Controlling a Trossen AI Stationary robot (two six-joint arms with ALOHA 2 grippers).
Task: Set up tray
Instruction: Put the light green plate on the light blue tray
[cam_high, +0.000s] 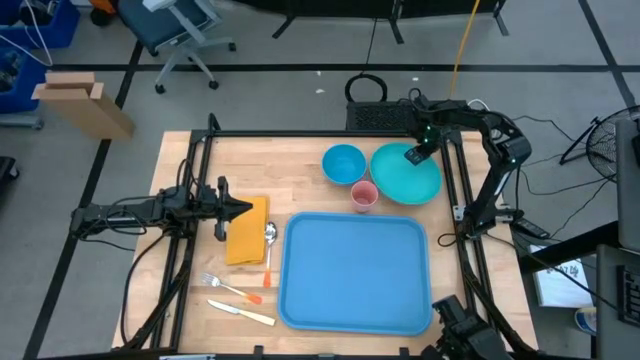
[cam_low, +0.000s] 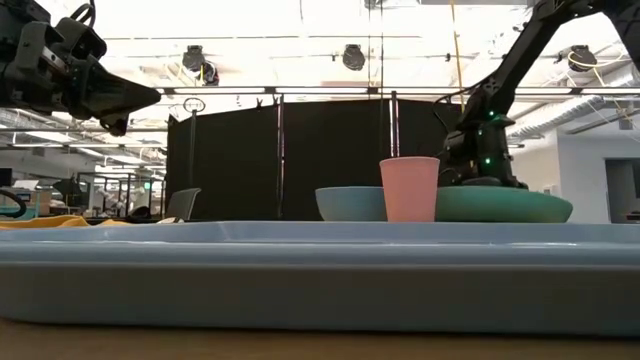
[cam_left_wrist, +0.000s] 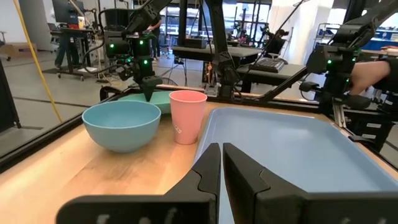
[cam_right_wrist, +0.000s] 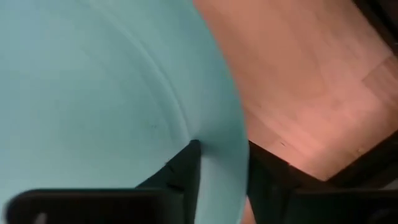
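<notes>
The tray (cam_high: 355, 272) lies flat on the wooden table (cam_high: 300, 180), near the front edge and a little right of centre, with nothing on it yet. It looks like stiff moulded plastic: light, smooth and probably slippery, so the low raised rim is the sensible place to take hold (a pinch across the rim at the middle of a long side would keep it from tipping).

From the tray's middle, the teal plate (cam_high: 406, 173) sits at about one o'clock, the blue bowl (cam_high: 343, 163) at twelve, and the pink cup (cam_high: 364, 196) just beyond the far rim between them. At nine o'clock lie the yellow napkin (cam_high: 248, 230) and spoon (cam_high: 270, 236), with the fork (cam_high: 226, 287) and knife (cam_high: 240, 313) toward eight.

The right gripper (cam_right_wrist: 222, 165) is down at the plate's far edge; its wrist view shows one dark finger inside the rim and one outside, straddling it, though I cannot tell whether they press on it yet. The left gripper (cam_left_wrist: 221, 168) hovers over the napkin, fingers drawn nearly together and holding nothing.
</notes>
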